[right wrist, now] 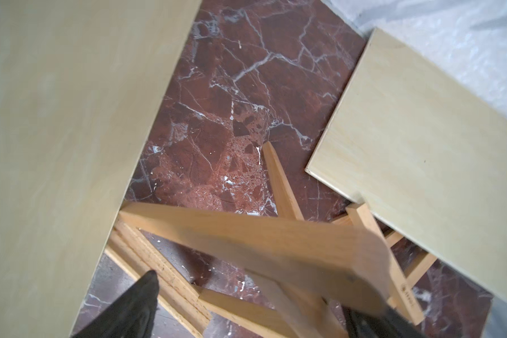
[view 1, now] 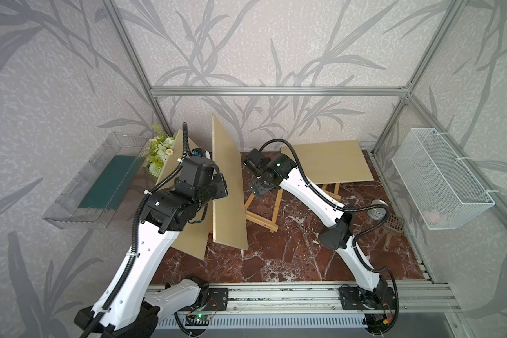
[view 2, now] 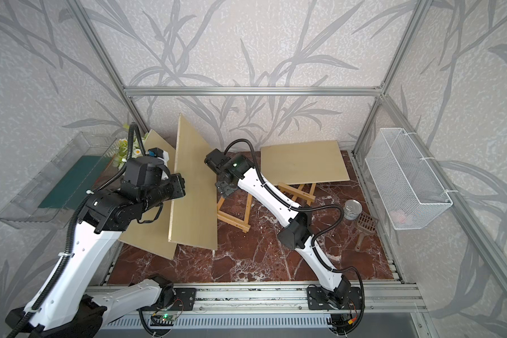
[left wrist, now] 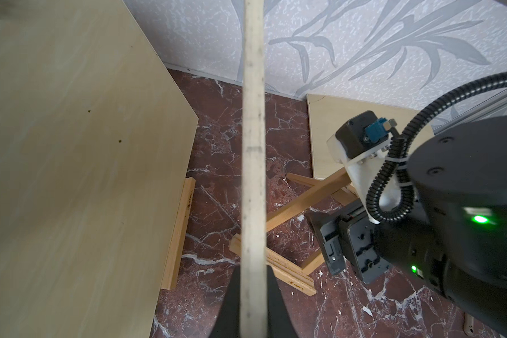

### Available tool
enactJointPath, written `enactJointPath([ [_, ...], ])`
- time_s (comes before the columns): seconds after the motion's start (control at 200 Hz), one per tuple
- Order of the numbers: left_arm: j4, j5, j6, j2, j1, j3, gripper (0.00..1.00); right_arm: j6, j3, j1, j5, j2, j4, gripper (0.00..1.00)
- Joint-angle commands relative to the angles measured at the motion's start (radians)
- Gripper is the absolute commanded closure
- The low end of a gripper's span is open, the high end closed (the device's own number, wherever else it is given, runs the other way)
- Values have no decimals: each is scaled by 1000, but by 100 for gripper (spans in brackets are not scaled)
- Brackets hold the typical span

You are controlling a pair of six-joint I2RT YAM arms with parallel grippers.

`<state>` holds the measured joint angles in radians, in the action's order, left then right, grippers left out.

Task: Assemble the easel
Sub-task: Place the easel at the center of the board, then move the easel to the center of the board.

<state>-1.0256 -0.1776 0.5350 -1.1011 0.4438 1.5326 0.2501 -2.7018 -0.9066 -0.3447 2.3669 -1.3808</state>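
The left gripper (left wrist: 253, 270) is clamped on the edge of an upright plywood board (view 1: 231, 204). A slipping pinch could tip it onto the easel (view 1: 261, 221) just beyond those fingers. The right gripper (view 1: 257, 188) gapes wide, with one easel bar (right wrist: 246, 237) loose between its fingers (right wrist: 141, 304). Past them, a flat panel (view 1: 325, 161) overlaps the frame and may drag. Bare marble tabletop (view 1: 275, 263) opens behind the fingers.

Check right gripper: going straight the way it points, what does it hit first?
Most likely the easel leg: it crosses just ahead of the right gripper, between the open jaws. The tabletop lies behind it. Depth unclear.
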Motion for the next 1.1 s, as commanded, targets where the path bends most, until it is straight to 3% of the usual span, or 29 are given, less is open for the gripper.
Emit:
enactJointPath([
  [0.0, 215, -24, 22, 35, 2, 11, 100, -29, -23, -17, -1, -51, 10, 1],
  [0.27, 229, -40, 17, 29, 1, -21, 100, -78, -47, -37, -121, -110, 34, 1],
  [0.41, 249, -28, 19, 18, 1, -38, 100, -111, -24, 4, -170, -180, 54, 1],
  [0.64, 329, -15, 47, -28, 1, -63, 100, -88, 167, 110, -172, -282, 85, 0],
  [0.86, 392, -61, -37, -124, 1, -17, 100, -28, 251, 194, -61, -348, 51, 0],
  [1.095, 460, -157, -150, -297, -25, 68, 100, -8, 468, 210, 53, -461, 136, 0],
])
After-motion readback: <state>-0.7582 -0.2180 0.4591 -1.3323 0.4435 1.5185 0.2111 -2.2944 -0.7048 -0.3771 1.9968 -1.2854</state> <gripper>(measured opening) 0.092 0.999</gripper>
